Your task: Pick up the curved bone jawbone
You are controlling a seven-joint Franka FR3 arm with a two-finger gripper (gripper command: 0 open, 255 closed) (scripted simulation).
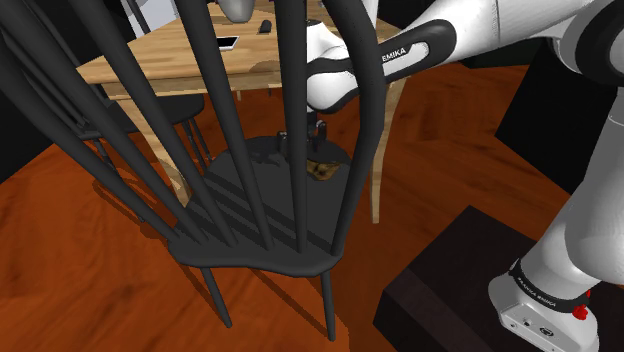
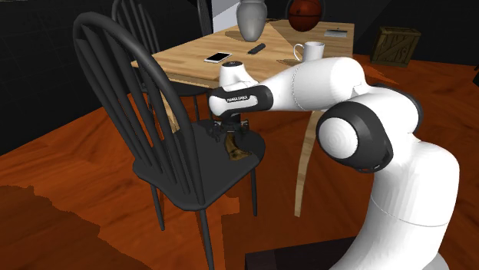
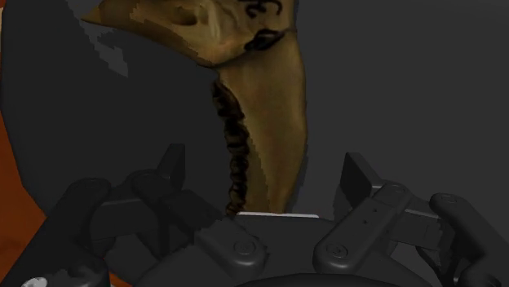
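Note:
A brown curved jawbone [image 3: 265, 122] with a dark row of teeth lies on the black seat of a spindle-back chair [image 2: 180, 172]. In the second exterior view the jawbone [image 2: 239, 150] rests near the seat's edge closest to the table. My gripper [image 3: 263, 175] hangs just over it, open, its two black fingers [image 3: 171, 163] standing either side of the bone's narrow end without touching it. From the shoulder view, the gripper [image 1: 303, 148] and jawbone [image 1: 322, 168] show between the chair's back spindles [image 1: 225, 120].
A wooden table [image 2: 261, 69] stands just behind the chair, carrying a phone [image 2: 217, 57], a mug [image 2: 309, 51], a vase [image 2: 251, 19] and a ball [image 2: 303, 11]. A second chair [image 2: 138, 23] sits beyond. My dark stand [image 1: 450, 290] rests on the reddish wood floor.

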